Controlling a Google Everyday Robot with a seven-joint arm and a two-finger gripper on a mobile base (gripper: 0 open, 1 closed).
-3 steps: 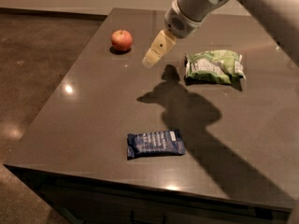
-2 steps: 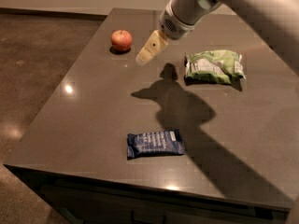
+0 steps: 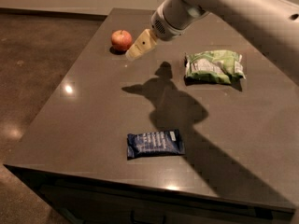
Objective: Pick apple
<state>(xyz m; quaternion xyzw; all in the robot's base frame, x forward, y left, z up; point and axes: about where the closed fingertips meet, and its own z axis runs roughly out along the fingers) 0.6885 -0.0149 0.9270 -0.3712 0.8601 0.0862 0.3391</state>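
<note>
Near the far left corner of the desk (image 3: 70,125), the apple (image 3: 121,40) sits upright on the dark surface, red with a yellowish patch. It lies exactly where it lay a second ago. What has changed is the gripper (image 3: 136,50). Over the last second it has slid along the far edge towards that corner, away from the green snack bag (image 3: 214,66), and its pale tip now hangs just beside the apple on the apple's right. The tip looks well above the desk, since its shadow falls apart from it, nearer the middle. It does not appear to touch the fruit, and nothing is held. The gripper is open.

The approach therefore looks nearly finished, and the grasp itself has not begun. What remains, by my reading, is a short final reach to bring the gripper around the apple, then a close and a lift. A round apple can roll if it is nudged from one side, and the left edge is not far off.

The blue snack packet (image 3: 155,143) near the front edge lies well apart and plays no part.
</note>
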